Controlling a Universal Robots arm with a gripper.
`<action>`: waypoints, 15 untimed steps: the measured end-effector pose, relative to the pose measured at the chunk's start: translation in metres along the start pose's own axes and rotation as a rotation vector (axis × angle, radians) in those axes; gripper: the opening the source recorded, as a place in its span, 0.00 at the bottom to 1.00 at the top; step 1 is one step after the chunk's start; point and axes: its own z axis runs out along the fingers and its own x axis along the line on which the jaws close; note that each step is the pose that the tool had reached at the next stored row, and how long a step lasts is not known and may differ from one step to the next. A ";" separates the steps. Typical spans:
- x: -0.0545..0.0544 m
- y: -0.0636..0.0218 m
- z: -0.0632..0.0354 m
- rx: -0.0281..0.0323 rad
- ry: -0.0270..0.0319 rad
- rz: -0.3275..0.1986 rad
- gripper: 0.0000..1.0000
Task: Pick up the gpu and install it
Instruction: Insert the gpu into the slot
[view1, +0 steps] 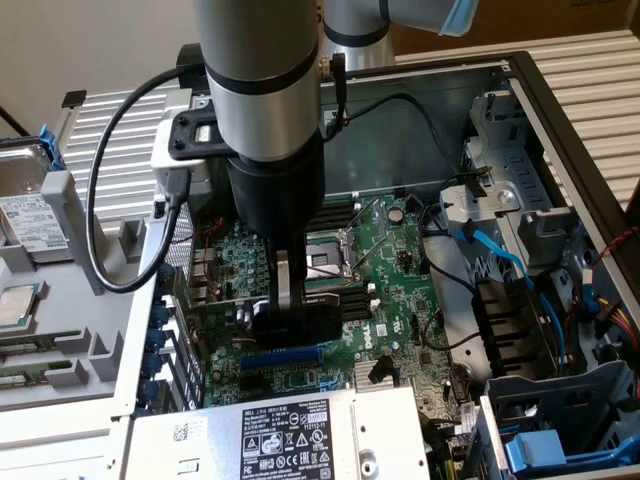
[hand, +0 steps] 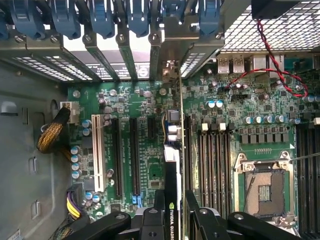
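Over the motherboard (view1: 385, 290), gripper (hand: 176, 206) is clamped on the upright gpu (hand: 172, 165); pickup looks done, slot seating can't be confirmed.

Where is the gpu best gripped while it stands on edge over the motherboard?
Grip the gpu at its upper edge, from straight above, one finger on each flat face. It stands on edge, thin, its lower edge facing the motherboard, so only the top is free. The gripper holds it this way.
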 end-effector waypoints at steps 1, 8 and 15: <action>0.000 0.0000 0.0000 0.0000 0.0000 0.000 0.26; 0.000 0.0001 0.0001 0.0000 0.0000 0.000 0.26; -0.001 0.0002 0.0001 0.0000 0.0000 0.000 0.26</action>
